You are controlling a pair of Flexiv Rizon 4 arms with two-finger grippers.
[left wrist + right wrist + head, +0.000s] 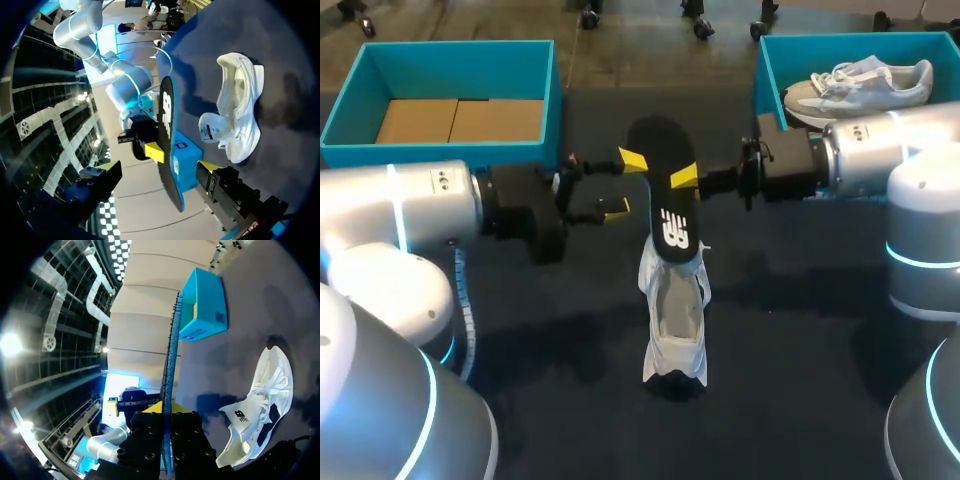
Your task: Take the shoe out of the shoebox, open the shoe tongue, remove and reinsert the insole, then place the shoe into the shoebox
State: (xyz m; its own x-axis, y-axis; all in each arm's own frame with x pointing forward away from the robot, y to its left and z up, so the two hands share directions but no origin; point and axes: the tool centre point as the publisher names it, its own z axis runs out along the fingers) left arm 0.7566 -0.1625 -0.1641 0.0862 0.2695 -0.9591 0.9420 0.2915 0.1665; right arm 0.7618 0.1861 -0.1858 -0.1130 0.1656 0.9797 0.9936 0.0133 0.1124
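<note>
nearest on the dark table (800,400): white sneaker (676,320), resting on its sole with the opening up. the tongue (240,416) is pulled open and flops out past the collar.

above the sneaker's far end: black insole (665,200), in the air, long axis roughly level, printed face toward the head camera. both wrist views show a gap between the insole and the sneaker.

right gripper (685,178) comes in from the right and pinches the insole near mid-length. in the right wrist view the insole runs edge-on between the 2 fingers, with both pressed against it.

left gripper (624,184) comes in from the left at the same height, fingers spread. in the left wrist view the insole stands ahead of it, between the 2 yellow tips, touching neither.

far left: teal shoebox (440,150), brown cardboard floor showing. far right: second teal shoebox (770,70), behind the right arm, with 1 grey-white sneaker (860,85) lying in it.
</note>
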